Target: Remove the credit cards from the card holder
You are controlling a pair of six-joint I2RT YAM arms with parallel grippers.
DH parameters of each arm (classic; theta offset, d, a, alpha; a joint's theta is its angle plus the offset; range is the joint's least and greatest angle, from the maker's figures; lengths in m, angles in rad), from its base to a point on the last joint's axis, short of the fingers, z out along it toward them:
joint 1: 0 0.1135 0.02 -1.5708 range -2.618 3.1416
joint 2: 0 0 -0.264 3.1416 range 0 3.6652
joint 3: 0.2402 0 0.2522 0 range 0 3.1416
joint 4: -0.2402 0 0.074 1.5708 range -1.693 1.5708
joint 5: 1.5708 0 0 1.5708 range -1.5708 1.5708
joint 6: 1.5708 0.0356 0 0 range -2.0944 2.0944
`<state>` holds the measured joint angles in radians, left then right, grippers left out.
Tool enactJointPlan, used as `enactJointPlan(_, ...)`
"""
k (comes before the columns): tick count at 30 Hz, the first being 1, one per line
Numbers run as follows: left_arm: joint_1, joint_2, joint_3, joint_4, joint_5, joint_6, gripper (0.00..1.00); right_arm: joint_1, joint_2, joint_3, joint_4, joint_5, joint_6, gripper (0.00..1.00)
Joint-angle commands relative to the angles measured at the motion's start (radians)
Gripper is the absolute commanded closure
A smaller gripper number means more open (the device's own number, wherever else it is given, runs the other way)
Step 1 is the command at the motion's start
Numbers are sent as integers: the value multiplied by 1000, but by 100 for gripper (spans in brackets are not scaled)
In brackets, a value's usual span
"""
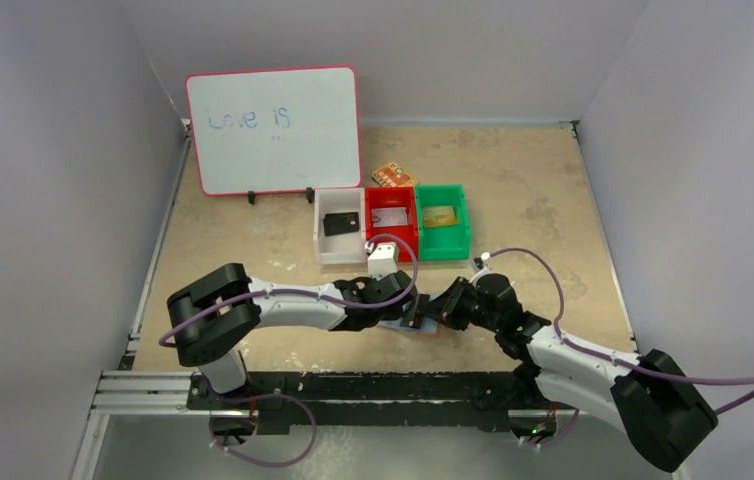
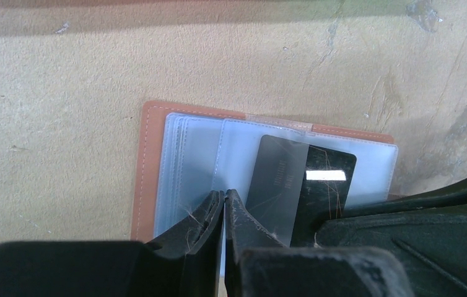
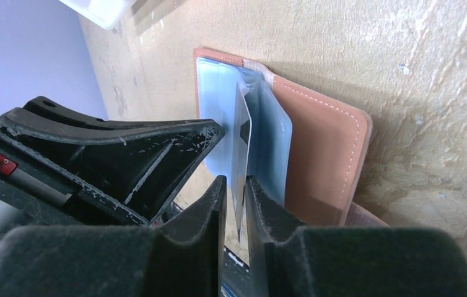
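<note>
We are looking at the card holder lying open and flat on the counter, directly ahead of both sets of jaws, with its pale blue sleeves facing up. The left jaws are pressing together at the near edge of those sleeves. We cannot tell whether they are pinching a leaf or only bearing down on it. Just to the outside of the left jaws, the dark card is sticking partway out of a frosted sleeve, its bare end pointing toward the right jaws. The right jaws are standing a sliver apart with that card edge-on between them, and we cannot tell whether they are actually biting it.

We are judging the card to be light, thin, stiff and slick, so a shallow nip may be slipping off it. We are favouring a hold across its flat faces on the bare end, deep between the jaws, and a pull straight along the sleeve's mouth. The sleeve plastic is looking soft and clingy, and the holder itself light, so we are expecting the whole holder to drag or lift with the card unless the left jaws are anchoring it beside the sleeve.
</note>
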<state>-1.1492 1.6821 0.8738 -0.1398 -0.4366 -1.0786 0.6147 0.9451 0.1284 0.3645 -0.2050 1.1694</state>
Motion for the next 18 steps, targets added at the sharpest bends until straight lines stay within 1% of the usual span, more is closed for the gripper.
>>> enactJointPlan(1, -6, 60, -28, -154, -15, 34, 95, -4, 54, 19, 91, 2, 36, 79)
enactJointPlan(5, -5, 59, -28, -159, -20, 30, 95, -3, 107, 28, 118, 0, 28, 81)
enactJointPlan(6, -5, 59, -28, -159, -19, 30, 95, -3, 116, 27, 131, -2, 29, 85)
enactJointPlan(8, -6, 59, -26, -163, -20, 29, 96, -4, 123, 29, 130, -5, 26, 97)
enactJointPlan(9, -6, 59, -25, -167, -25, 28, 96, -3, 119, 29, 122, -2, 24, 100)
enactJointPlan(12, -6, 56, -24, -175, -33, 24, 96, -4, 75, 39, 50, 26, 9, 100)
enactJointPlan(18, -6, 58, -15, -181, -35, 25, 96, -4, -78, 60, -149, 93, -24, 100)
